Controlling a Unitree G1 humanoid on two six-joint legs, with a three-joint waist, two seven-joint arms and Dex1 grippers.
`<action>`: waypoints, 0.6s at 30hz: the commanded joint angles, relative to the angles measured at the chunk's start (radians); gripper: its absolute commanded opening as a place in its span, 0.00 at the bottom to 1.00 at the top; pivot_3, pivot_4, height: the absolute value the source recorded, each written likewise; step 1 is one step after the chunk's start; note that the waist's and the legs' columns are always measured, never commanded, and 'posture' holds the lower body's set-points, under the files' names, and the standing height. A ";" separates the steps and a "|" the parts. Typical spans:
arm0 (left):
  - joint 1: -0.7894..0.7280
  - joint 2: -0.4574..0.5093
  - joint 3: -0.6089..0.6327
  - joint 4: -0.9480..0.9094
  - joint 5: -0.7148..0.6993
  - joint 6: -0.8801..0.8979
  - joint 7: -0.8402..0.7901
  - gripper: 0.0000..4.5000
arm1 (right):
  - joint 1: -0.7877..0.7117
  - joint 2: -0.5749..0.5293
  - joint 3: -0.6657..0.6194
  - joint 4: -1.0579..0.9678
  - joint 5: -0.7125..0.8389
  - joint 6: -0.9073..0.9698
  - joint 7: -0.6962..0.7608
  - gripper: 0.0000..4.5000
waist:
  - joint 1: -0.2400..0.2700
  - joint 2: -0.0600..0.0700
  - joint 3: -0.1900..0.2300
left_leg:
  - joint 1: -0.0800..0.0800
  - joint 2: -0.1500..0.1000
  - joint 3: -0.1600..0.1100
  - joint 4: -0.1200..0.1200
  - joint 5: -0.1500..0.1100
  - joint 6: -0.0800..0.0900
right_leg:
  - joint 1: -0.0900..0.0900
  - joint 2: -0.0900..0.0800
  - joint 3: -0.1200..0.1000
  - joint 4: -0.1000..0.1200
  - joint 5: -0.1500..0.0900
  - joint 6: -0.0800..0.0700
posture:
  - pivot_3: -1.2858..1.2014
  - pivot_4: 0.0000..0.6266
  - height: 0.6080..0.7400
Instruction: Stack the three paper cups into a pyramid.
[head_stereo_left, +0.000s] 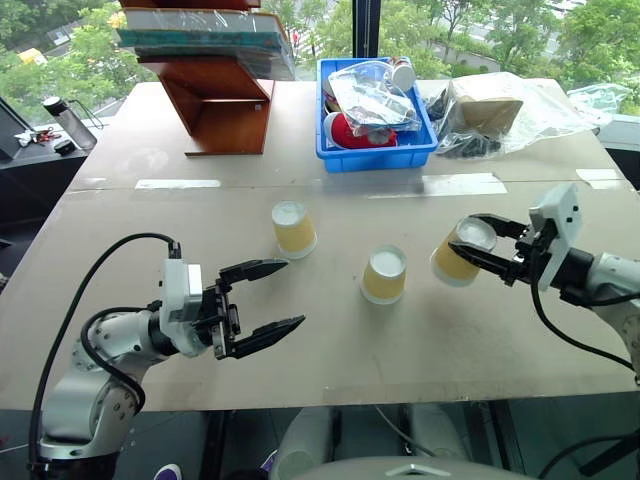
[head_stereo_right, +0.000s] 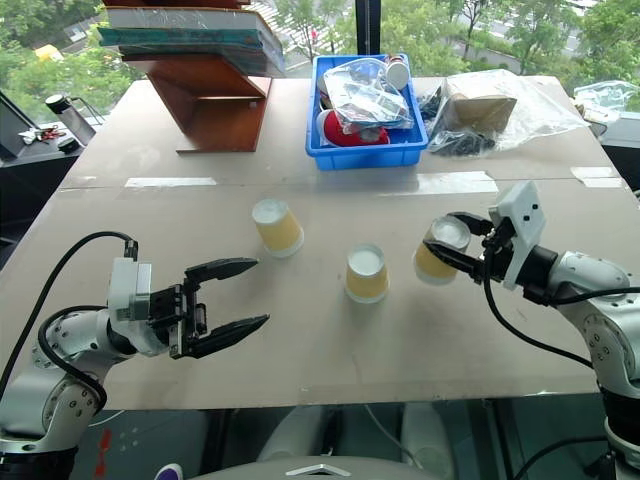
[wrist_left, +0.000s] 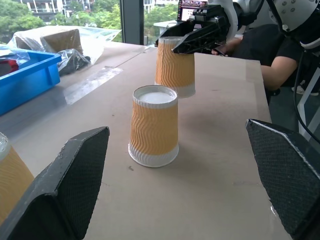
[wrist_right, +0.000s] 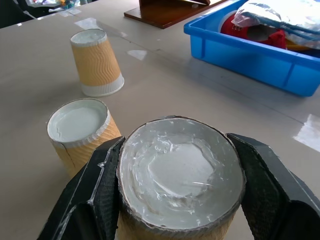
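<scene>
My right end effector (head_stereo_left: 480, 245) is clamped on one paper cup (head_stereo_left: 455, 262); the middle cup (head_stereo_left: 384, 275) stands just left in frame. My left end effector (head_stereo_left: 268, 305) is spread apart.

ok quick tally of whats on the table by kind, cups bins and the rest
paper cups: 3, left one, middle one, one in the right end effector
blue bin: 1
wooden stand: 1
plastic-wrapped bundle: 1
total: 6
</scene>
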 joint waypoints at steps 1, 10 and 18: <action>-0.008 0.007 -0.001 -0.023 -0.005 0.000 0.005 1.00 | 0.009 0.012 0.035 -0.065 -0.012 -0.040 -0.002 0.65 | 0.000 0.000 0.000 | 0.000 0.000 0.000 0.000 0.000 0.000 | 0.000 0.000 0.000 0.000 0.000 0.000 | 0.52 0.24 1.00; -0.016 0.013 -0.005 -0.040 -0.011 0.023 0.019 1.00 | 0.089 0.055 0.100 -0.039 -0.133 -0.157 -0.034 0.65 | 0.002 -0.001 0.000 | 0.000 0.000 -0.001 0.000 0.000 0.000 | 0.000 0.000 0.000 0.000 0.000 0.000 | 0.52 0.24 1.00; -0.031 0.013 -0.016 -0.050 -0.011 0.039 0.032 1.00 | 0.134 0.108 0.126 -0.041 -0.174 -0.206 -0.059 0.65 | 0.001 -0.001 0.000 | 0.000 0.000 -0.001 0.000 0.000 0.000 | 0.000 0.000 0.000 0.000 0.000 0.000 | 0.52 0.24 1.00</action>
